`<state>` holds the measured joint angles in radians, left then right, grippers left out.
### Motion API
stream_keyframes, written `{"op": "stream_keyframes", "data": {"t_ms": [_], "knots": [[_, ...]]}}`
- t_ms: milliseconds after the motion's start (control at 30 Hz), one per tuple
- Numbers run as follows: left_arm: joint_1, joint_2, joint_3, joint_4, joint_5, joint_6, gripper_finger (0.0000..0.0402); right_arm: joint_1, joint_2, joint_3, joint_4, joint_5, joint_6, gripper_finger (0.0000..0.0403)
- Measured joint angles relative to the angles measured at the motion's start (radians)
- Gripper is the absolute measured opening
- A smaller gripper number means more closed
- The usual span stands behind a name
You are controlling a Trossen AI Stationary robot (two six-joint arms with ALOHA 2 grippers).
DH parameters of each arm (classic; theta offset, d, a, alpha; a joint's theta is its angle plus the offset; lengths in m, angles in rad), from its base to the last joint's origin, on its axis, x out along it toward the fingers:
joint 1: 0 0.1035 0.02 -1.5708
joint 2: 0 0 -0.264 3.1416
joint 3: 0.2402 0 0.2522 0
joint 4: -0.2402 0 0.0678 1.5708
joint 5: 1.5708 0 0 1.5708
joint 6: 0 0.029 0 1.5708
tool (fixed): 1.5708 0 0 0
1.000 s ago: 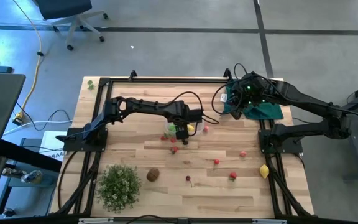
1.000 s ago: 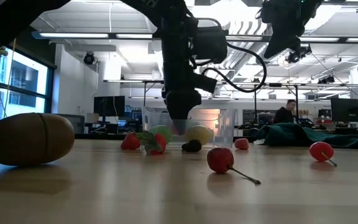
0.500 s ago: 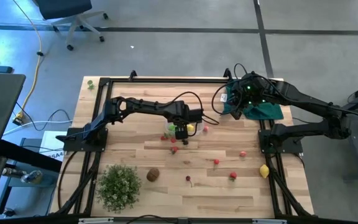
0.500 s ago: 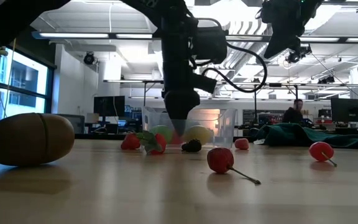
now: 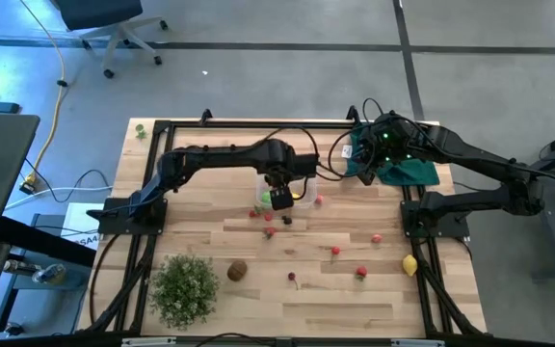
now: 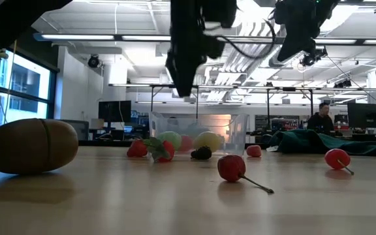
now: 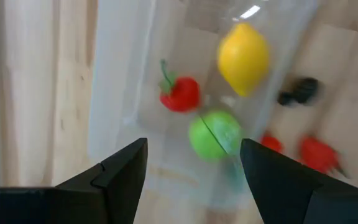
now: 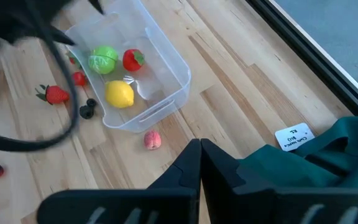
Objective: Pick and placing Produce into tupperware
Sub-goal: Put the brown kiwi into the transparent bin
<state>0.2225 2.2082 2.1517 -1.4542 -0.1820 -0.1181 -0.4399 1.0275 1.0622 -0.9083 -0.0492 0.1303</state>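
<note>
The clear tupperware [image 8: 166, 102] stands on the table mid-far, with a green ball [image 7: 215, 134], a lemon [image 7: 243, 57] and a red fruit [image 7: 180, 94] lying in it. My left gripper [image 5: 279, 198] hangs open above the tub, well clear of it in the low view [image 6: 183, 91], and holds nothing. More produce lies loose on the wood: a kiwi [image 5: 237, 271], a lemon [image 5: 409, 264], several small red fruits [image 5: 335, 251] and a cherry [image 6: 231, 167]. My right gripper [image 8: 199, 152] is shut and waits raised over the dark green cloth [image 5: 408, 172] at the far right.
A bushy green plant [image 5: 183, 287] stands at the near left corner. A pink fruit [image 8: 152, 140], a black one [image 8: 87, 111] and a strawberry [image 8: 56, 94] lie close outside the tub. A black frame [image 5: 258, 123] borders the table. Bare wood lies along the near edge.
My left gripper has risen straight up out of the tub, from down between its walls to well above its rim, and has shifted slightly toward the far edge. The tub and the loose fruit have stayed where they were.
</note>
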Motion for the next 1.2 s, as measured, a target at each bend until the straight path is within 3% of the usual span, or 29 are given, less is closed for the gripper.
{"op": "stream_keyframes", "data": {"t_ms": [167, 433, 567, 800, 1000, 1200], "knots": [[-0.010, -0.004, 0.150, -0.116, 0.055, -0.001, 0.0248, 0.000, 0.000, 0.000, 0.000, 0.000, 0.000, 0.0000], [-0.033, -0.099, 0.129, -0.117, 0.084, -0.008, 0.0248, 0.000, 0.000, 0.000, 0.000, 0.000, 0.000, 0.0000], [-0.052, -0.166, 0.008, -0.116, 0.089, -0.033, 0.0248, 0.000, 0.000, 0.000, 0.000, 0.000, 0.000, 0.0000], [-0.146, -0.337, -0.369, -0.099, 0.119, -0.183, 0.0248, 0.000, 0.000, 0.000, 0.000, 0.000, 0.000, 0.0000], [-0.286, -0.456, -0.604, 0.084, 0.153, -0.482, 0.0248, 0.000, 0.000, 0.000, 0.000, 0.000, 0.000, 0.0000], [-0.392, -0.458, -0.661, 0.207, 0.212, -0.820, 0.0248, 0.000, 0.000, 0.000, 0.000, 0.000, 0.000, 0.0000]]}}
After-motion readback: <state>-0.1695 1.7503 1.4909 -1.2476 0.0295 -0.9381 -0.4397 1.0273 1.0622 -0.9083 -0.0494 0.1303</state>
